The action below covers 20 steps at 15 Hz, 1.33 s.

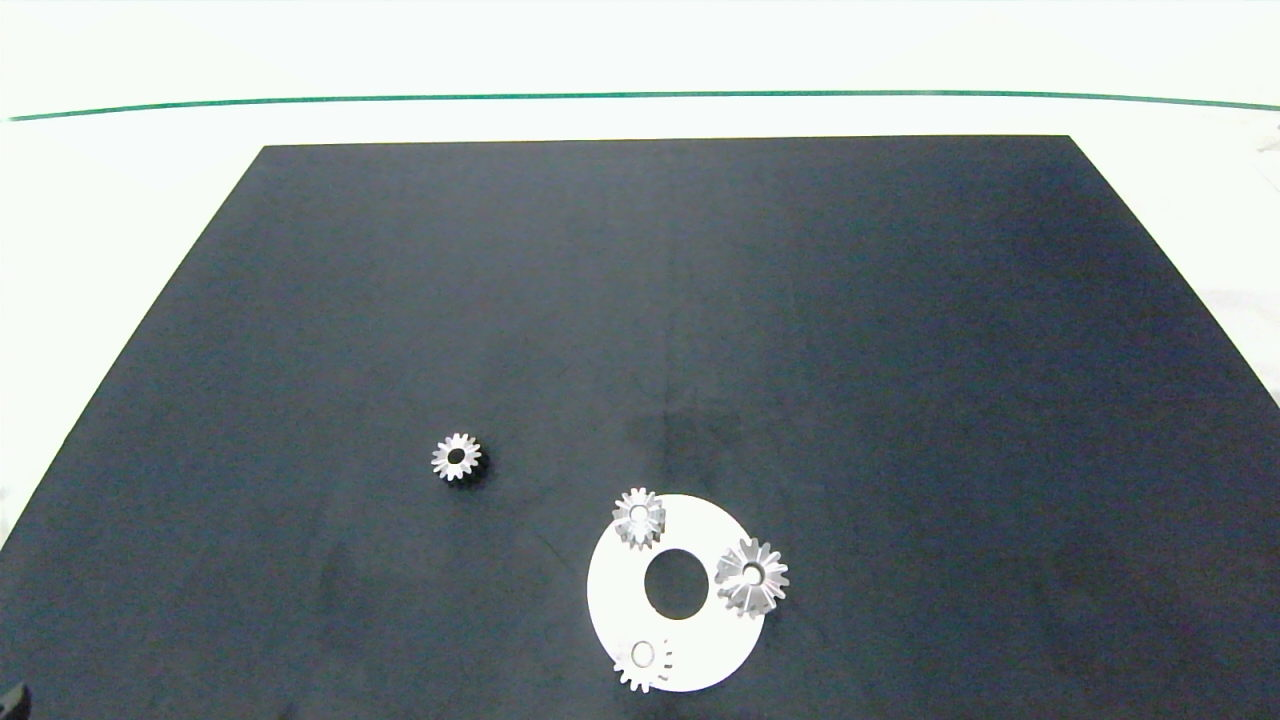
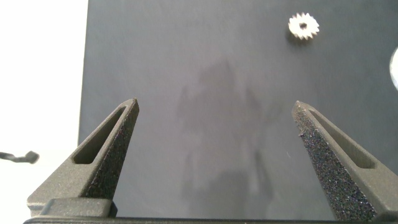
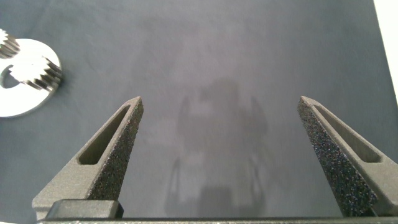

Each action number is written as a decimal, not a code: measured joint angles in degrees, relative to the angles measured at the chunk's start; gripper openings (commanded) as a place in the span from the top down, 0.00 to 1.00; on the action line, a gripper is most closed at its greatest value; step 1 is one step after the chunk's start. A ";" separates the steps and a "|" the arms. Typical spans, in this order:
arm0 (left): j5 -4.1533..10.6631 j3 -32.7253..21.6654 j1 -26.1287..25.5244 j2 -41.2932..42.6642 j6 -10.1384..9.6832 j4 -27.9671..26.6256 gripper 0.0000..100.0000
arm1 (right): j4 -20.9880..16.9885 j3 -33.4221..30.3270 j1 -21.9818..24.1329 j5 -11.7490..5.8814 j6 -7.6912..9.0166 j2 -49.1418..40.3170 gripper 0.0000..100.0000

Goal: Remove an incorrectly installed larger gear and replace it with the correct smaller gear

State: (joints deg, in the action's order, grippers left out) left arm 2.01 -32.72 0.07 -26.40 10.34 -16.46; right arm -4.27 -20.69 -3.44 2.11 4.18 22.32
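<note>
The larger gear, silver with long splayed teeth, sits on the right rim of a white ring plate. Two short-toothed gears also sit on the plate, one at its far edge and one at its near edge. A third smaller gear lies loose on the mat to the left, also seen in the left wrist view. My left gripper hangs open over bare mat, well short of that gear. My right gripper is open over bare mat, with the plate and the larger gear off to its side.
A black mat covers the white table; its edges show in both wrist views. A green line runs across the table beyond the mat. Only the tip of my left gripper appears in the head view.
</note>
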 measured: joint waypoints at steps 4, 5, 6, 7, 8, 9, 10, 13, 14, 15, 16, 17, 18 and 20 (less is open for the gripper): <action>1.18 -22.30 0.06 -22.15 2.80 -8.77 0.00 | -1.29 -11.69 -4.72 0.12 4.08 17.70 0.00; 1.40 -26.76 0.00 -26.54 2.22 -15.02 0.00 | -2.97 -14.45 -7.12 -0.05 4.91 21.31 0.00; 1.60 -30.06 -0.23 -30.65 1.15 -19.07 0.00 | -5.75 -17.02 -9.96 -0.38 5.32 24.06 0.00; 1.76 -32.07 -0.40 -33.90 -0.20 -20.20 0.00 | -9.18 -19.53 -13.01 -1.04 5.60 26.51 0.00; 2.08 -33.57 -0.65 -36.46 -1.69 -21.58 0.00 | -11.74 -21.83 -16.35 -2.21 5.71 28.87 0.00; 3.30 -34.51 -0.71 -38.08 -2.24 -23.53 0.00 | -13.14 -23.60 -19.88 -4.01 5.77 31.12 0.00; 3.99 -35.28 -0.71 -39.14 -2.35 -24.09 0.00 | -14.12 -25.04 -23.30 -6.12 5.81 33.41 0.00; 5.07 -36.22 -0.69 -40.35 -2.40 -24.47 0.00 | -14.84 -28.45 -32.48 -9.65 5.81 39.91 0.00; 5.40 -36.33 -0.54 -40.35 -2.40 -24.49 0.00 | -14.97 -29.42 -35.23 -10.23 5.79 42.23 0.00; 5.84 -36.44 -0.40 -40.38 -2.40 -24.49 0.00 | -15.02 -30.27 -37.55 -10.70 5.73 44.46 0.00; 6.25 -36.46 -0.34 -40.30 -2.38 -24.49 0.00 | -15.02 -31.10 -39.28 -10.98 5.73 46.81 0.00; 6.74 -36.44 -0.32 -40.09 -2.33 -24.47 0.00 | -15.06 -32.01 -40.39 -11.09 5.73 49.04 0.00; 7.66 -36.41 -0.28 -39.80 -2.32 -24.42 0.00 | -15.04 -33.13 -41.16 -11.17 5.73 51.36 0.00; 10.56 -36.27 -0.45 -38.92 -2.07 -24.39 0.00 | -15.04 -34.94 -41.81 -11.18 5.68 55.47 0.00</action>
State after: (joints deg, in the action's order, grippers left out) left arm 12.57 -68.99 -0.38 -65.33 8.27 -40.85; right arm -19.31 -55.63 -45.25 -9.07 9.86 77.79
